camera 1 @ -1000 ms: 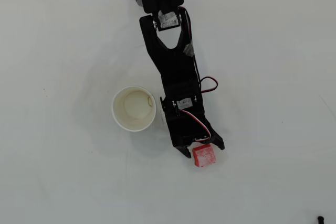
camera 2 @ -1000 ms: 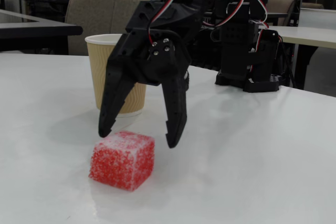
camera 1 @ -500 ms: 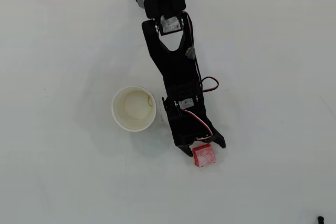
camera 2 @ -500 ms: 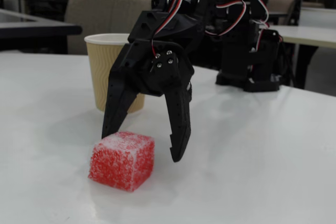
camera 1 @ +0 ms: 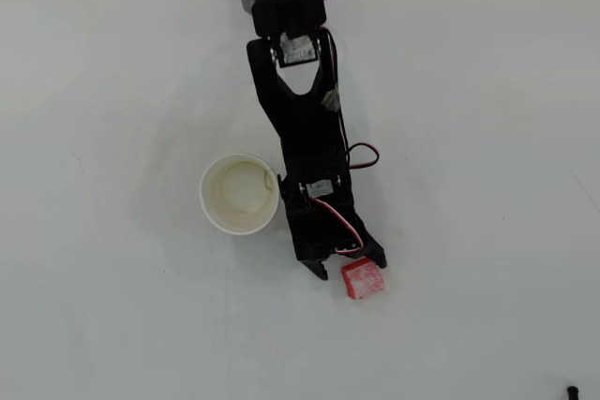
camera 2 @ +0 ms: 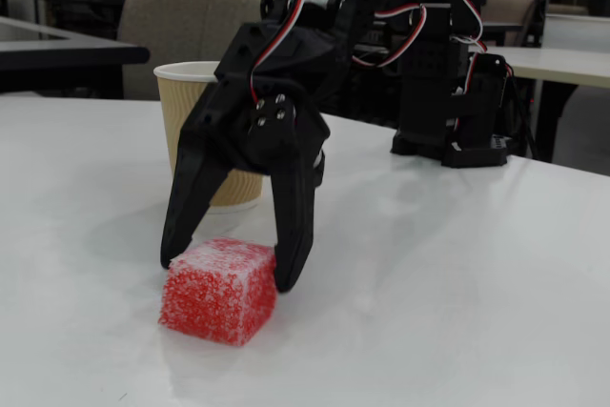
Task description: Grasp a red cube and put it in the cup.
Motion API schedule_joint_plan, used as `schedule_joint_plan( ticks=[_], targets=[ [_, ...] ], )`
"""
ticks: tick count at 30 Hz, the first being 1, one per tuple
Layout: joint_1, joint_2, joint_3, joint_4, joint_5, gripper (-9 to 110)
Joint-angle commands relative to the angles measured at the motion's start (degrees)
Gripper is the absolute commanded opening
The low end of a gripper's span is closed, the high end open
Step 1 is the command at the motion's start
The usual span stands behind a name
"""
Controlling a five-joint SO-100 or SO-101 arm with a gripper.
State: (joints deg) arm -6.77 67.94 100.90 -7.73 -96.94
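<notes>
The red cube (camera 1: pixel 362 279) with a whitish scuffed top lies on the white table; in the fixed view (camera 2: pixel 219 291) it is nearest the camera. My gripper (camera 1: pixel 351 265) is open and lowered to the table right behind the cube. In the fixed view the gripper (camera 2: pixel 229 269) has one fingertip at each far corner of the cube, not closed on it. The cup (camera 1: pixel 240 194) stands upright and empty beside the arm's wrist, to the left in the overhead view. In the fixed view the cup (camera 2: pixel 186 102) shows a tan ribbed wall, partly hidden behind the gripper.
The arm's base (camera 2: pixel 448 92) stands at the table's far side. A small black object (camera 1: pixel 572 389) lies at the overhead view's bottom right corner. Dark tables and a chair (camera 2: pixel 181 16) stand beyond the table.
</notes>
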Motion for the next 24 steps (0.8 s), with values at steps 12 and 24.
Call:
schedule_joint_plan(
  ticks=[12,24],
  targets=[
    [-1.93,-0.7,-6.59,-2.72,-0.88,33],
    [-2.29,-0.7,-6.68,-2.81,-0.88,33]
  ],
)
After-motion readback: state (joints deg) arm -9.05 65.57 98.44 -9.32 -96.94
